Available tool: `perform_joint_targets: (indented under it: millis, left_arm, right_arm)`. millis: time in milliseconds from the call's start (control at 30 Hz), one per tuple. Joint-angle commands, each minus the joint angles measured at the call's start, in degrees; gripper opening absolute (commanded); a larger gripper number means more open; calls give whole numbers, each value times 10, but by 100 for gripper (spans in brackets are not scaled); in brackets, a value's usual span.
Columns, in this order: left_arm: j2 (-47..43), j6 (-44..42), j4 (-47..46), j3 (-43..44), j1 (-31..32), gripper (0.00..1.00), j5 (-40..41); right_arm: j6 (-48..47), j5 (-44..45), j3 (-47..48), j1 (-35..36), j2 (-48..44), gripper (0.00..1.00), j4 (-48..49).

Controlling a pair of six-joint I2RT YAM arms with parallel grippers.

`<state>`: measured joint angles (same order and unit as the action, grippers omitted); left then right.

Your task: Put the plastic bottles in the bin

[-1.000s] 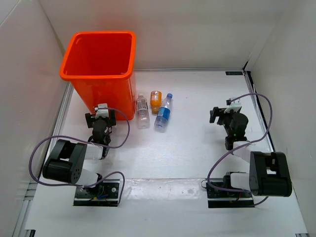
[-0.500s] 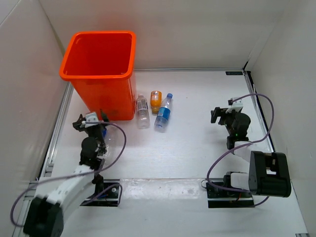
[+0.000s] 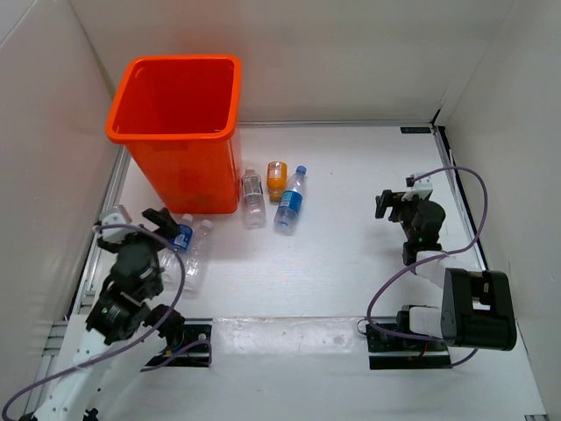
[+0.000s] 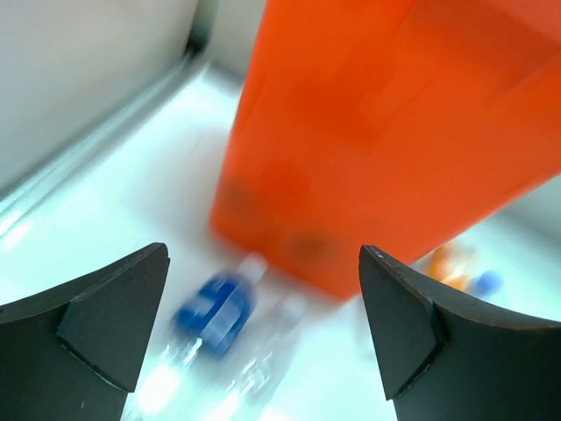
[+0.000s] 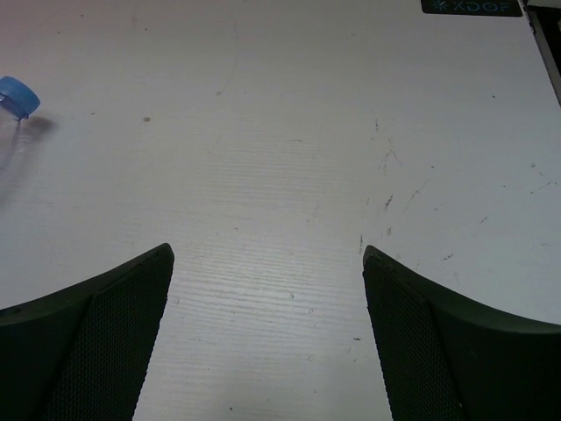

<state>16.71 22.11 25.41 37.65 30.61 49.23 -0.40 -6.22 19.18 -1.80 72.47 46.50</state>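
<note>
Left claw: the left claw point(image 4: 263, 253) hangs released, jaws wide with nothing between them, high over the white table point(image 3: 333, 263) at the near left.
Just beyond it: a clear plastic bottle with a blue label point(image 3: 182, 237) and a plain clear plastic bottle point(image 3: 198, 250) lie side by side near the foot of the tall orange plastic bin point(image 3: 188, 171), which stands at the far left.
Further right: a clear bottle with a white cap point(image 3: 253, 197), a short orange bottle point(image 3: 277, 180) and a clear bottle with a blue cap point(image 3: 291, 202) lie just right of the bin; no bottle shows inside it.
Right claw: the right claw point(image 5: 267, 252) is likewise released, over bare table, well apart from the bottles.
Handling: probably light, thin-walled and slick (lying down, they may roll). Take one across the middle of its body, jaws square to its length, gently enough not to crush it.
Hard to make out: the left wrist view is smeared, so I cannot tell whether the two nearest bottles touch each other or the bin. The bin's near wall hides part of its floor.
</note>
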Motion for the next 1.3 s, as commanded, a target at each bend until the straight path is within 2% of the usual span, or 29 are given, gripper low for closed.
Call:
perform_joint_targets:
  millis: [0,67,100,133,233,267,300,333,367,400,467,633,733,867,1133,1267]
  left_arm:
    - [73,154,122,-22,3,100,38]
    - [93,129,132,-13,3,97,18]
    - [102,90,120,-13,3,85,-2]
    - [110,83,108,-8,3,85,-11]
    - [160,102,151,21,-5,99,-31]
    - [181,101,142,17,-19,99,-40]
    - [187,88,127,12,-51,99,-98]
    - [196,79,126,7,-51,99,-136]
    - [205,70,88,-12,-124,98,-178]
    - [210,64,76,-16,-154,100,-322]
    - [226,39,68,-10,-224,100,-384]
    - [265,41,91,11,-269,100,-405]
    - [321,48,105,22,-272,100,-381]
    - [354,50,99,14,-278,100,-364]
    - [394,50,98,19,-339,100,-340]
    - [448,40,81,19,-349,100,-363]
  right_arm:
    - [-3,6,14,3,-4,90,21]
    - [-3,6,15,4,-5,90,20]
    - [-3,7,14,4,-5,90,21]
    - [-3,6,14,4,-5,90,20]
    - [-3,7,15,4,-3,90,20]
    - [-2,6,14,4,-6,90,21]
    - [-3,7,16,3,-5,90,20]
    - [-3,7,15,3,-5,90,20]
    - [-3,5,14,3,-4,90,20]
    - [-3,5,15,3,-3,90,21]
    - [-3,5,16,3,-4,90,20]
    - [-3,4,15,2,-4,90,21]
    - [-1,5,15,2,-3,90,21]
    - [-3,4,16,3,-2,90,20]
    - [-2,5,15,3,-4,90,21]
    - [-2,4,15,2,-5,90,20]
